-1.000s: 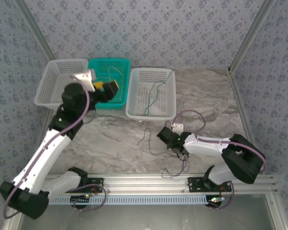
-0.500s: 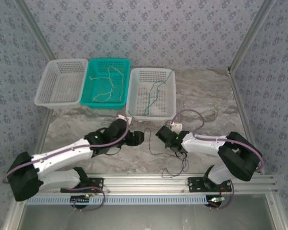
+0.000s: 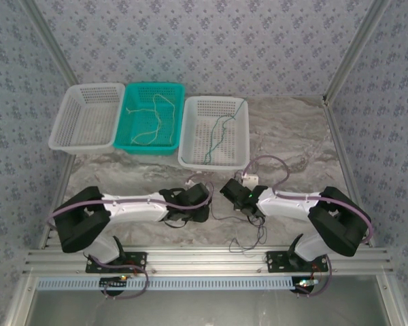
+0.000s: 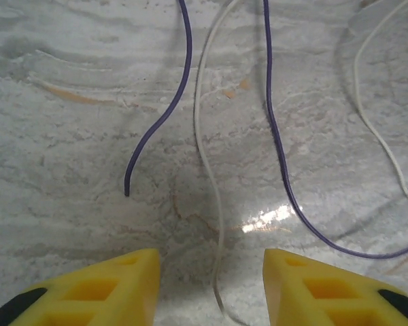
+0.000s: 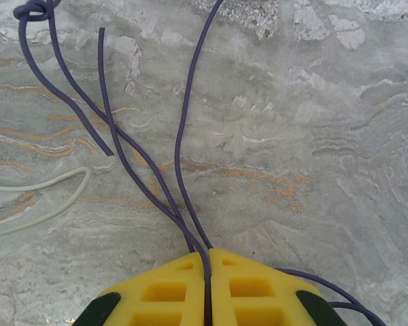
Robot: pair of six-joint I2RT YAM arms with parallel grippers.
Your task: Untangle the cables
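Note:
Thin dark purple cables (image 5: pixel 180 136) lie on the marble table, with a knot (image 5: pixel 34 10) at one end. My right gripper (image 5: pixel 207 261) is shut on two of these dark strands just above the table. A whitish cable (image 4: pixel 202 136) runs between the fingers of my left gripper (image 4: pixel 211 285), which is open and low over the table; the fingers are not touching it. Dark strands (image 4: pixel 277 149) lie on either side of it. From above, the left gripper (image 3: pixel 202 204) and right gripper (image 3: pixel 230 192) face each other at the table's middle.
Three baskets stand at the back: an empty white one (image 3: pixel 64 132), a teal one (image 3: pixel 130 142) with a cream cable (image 3: pixel 153 119), and a white one (image 3: pixel 190 153) with a green cable (image 3: pixel 217 136). Loose dark loops (image 3: pixel 258 238) trail towards the front rail.
My left arm has swung down from the teal basket to the table's middle, beside the right gripper, and its jaws have narrowed. The right gripper has stayed shut in place.

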